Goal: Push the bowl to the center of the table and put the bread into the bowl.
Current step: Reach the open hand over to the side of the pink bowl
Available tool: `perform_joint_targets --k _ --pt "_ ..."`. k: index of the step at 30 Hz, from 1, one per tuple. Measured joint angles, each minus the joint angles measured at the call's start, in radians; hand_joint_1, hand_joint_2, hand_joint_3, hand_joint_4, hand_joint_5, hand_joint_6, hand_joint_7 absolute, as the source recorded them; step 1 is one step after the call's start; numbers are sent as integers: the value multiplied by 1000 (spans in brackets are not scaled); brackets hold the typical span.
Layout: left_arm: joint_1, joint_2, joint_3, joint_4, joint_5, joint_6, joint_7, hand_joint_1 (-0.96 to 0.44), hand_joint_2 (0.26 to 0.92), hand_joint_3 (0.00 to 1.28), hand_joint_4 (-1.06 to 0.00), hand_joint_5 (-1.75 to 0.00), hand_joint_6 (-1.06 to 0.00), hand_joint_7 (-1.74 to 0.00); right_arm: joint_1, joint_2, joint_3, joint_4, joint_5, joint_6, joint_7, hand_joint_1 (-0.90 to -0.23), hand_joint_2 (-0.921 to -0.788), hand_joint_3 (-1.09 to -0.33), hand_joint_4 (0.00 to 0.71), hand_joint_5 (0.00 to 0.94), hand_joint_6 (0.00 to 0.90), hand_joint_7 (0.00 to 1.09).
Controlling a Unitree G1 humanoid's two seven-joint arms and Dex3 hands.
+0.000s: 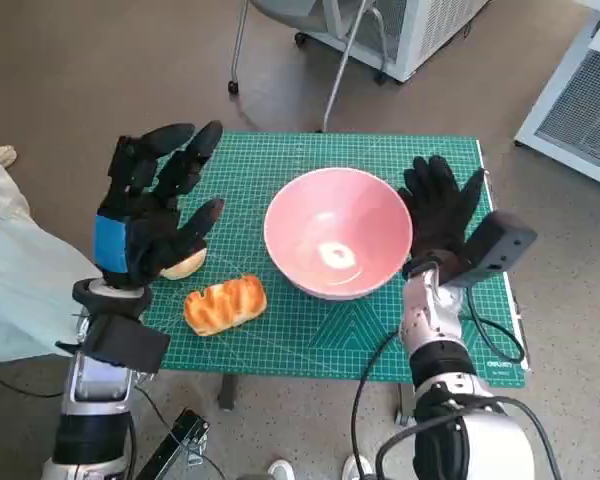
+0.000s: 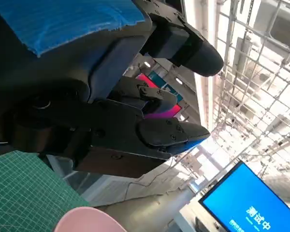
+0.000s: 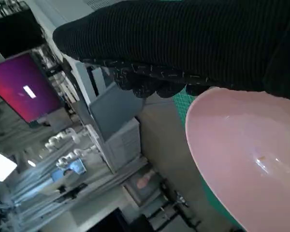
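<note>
Bowl [image 1: 338,246] sits on the green mat [image 1: 280,330] that covers the counter, a little toward the right edge from the middle, pink and upright with nothing in it. Right hand [image 1: 440,210] lies flat against the bowl's right rim, fingers spread and pointing to the far edge, holding nothing. In the right wrist view the glove [image 3: 193,43] runs as a dark band just beside the pink rim [image 3: 241,150], though the exact touch is hard to make out there.

Bread [image 1: 225,304], a golden braided loaf, lies on the mat near the front edge, left of the bowl and apart from it. A second, paler piece [image 1: 187,265] shows just beyond it, partly hidden under the left hand.

Left hand [image 1: 155,205] hangs above the left part of the counter, fingers apart and empty, its blue tape [image 1: 110,243] facing up. In the left wrist view its black fingers [image 2: 169,133] are spread over a corner of mat and a sliver of pink rim [image 2: 87,220].
</note>
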Motion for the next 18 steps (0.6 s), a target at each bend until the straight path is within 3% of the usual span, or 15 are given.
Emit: perform_joint_targets --k 2,9,15,18 --pt "6 0 0 -2 2 2 0 -79 765 511 -301 -464 -144 -943 -3 -2 5 0 -2 1 0 -386 -846 -778 413 1 305 659" --pt "33 11 7 -21 4 10 -2 -85 755 527 -243 -587 -143 -940 -6 -28 48 -3 -51 -20 -4 -401 -869 -749 422 5 297 666" --pt "57 36 17 -53 1 33 -33 -109 779 457 -223 -590 -133 -917 -6 -67 125 -30 -139 -129 -13 -420 -893 -711 457 15 286 685" --pt "66 59 21 -76 -8 55 -68 -94 791 391 -210 -548 -123 -881 -5 -86 163 -55 -169 -207 5 -422 -907 -679 466 14 266 699"
